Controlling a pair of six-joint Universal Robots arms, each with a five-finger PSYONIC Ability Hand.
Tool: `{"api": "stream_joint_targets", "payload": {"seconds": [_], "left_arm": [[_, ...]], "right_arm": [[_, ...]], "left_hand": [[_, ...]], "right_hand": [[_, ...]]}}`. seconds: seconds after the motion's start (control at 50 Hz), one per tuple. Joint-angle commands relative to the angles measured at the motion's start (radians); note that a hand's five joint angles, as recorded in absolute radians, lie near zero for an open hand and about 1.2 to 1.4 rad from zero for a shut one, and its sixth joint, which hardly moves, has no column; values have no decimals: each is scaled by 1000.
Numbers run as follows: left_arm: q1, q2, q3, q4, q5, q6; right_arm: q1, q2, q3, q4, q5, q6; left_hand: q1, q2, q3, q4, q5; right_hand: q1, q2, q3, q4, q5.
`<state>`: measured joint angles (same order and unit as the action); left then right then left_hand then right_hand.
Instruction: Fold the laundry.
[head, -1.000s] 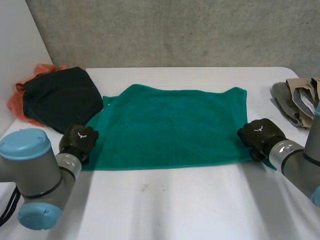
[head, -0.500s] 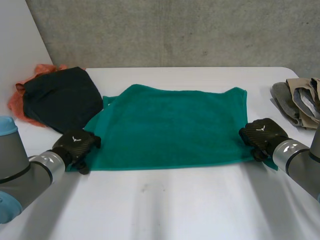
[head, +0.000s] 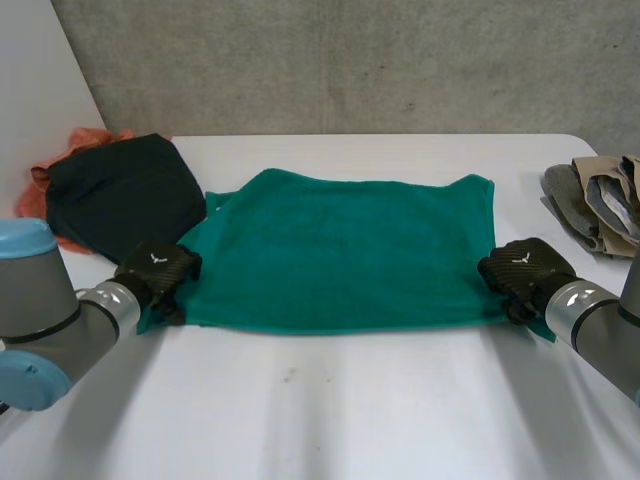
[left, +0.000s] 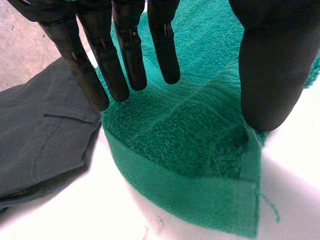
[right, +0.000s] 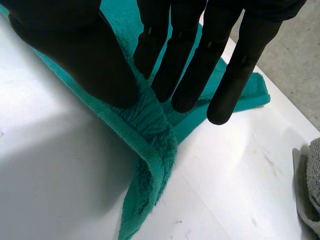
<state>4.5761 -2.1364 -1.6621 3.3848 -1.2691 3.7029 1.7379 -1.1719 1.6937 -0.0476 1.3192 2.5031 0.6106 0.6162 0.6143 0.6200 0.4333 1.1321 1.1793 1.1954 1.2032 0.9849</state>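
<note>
A green towel (head: 340, 250) lies spread flat in the middle of the white table (head: 330, 410). My left hand (head: 155, 272) is at its near left corner. In the left wrist view its fingers (left: 125, 55) are straight and the thumb stands apart, with the towel corner (left: 190, 155) lying loose below them. My right hand (head: 522, 268) is at the near right corner. In the right wrist view its thumb (right: 90, 55) and fingers pinch a bunched ridge of the towel's edge (right: 152, 130).
A dark garment (head: 125, 195) lies over an orange cloth (head: 40, 205) at the left, close to the towel and my left hand; it also shows beside the fingers (left: 45, 135). Folded grey and beige clothes (head: 595, 205) sit at the right edge.
My left hand has opened and let go of the near left corner, and its arm has shifted. The towel's near edge lies slightly farther back. The right hand has kept its pinch.
</note>
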Motion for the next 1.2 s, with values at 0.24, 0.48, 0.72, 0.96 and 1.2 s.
{"api": "stream_joint_targets", "payload": {"seconds": [0.24, 0.48, 0.72, 0.96, 1.2], "left_arm": [[-45, 67, 25, -1, -88, -11], [-43, 179, -91, -38, -105, -20], [-95, 601, -179, -347, -131, -69], [-134, 400, -139, -292, -142, -149], [-193, -13, 362, -165, -329, -86]], "right_arm": [[-3, -15, -5, 2, 12, -7], [-3, -67, -6, 83, 28, -33], [-119, -412, -42, 363, 38, -341], [-101, -156, -46, 324, 49, -319], [-9, 118, -408, 80, 219, -277]], "left_hand": [[786, 780, 782, 776, 788], [786, 780, 782, 776, 788], [786, 780, 782, 776, 788], [786, 780, 782, 776, 788], [786, 780, 782, 776, 788]], "right_hand": [[264, 217, 201, 193, 237], [264, 217, 201, 193, 237], [264, 217, 201, 193, 237], [264, 217, 201, 193, 237], [264, 217, 201, 193, 237]]}}
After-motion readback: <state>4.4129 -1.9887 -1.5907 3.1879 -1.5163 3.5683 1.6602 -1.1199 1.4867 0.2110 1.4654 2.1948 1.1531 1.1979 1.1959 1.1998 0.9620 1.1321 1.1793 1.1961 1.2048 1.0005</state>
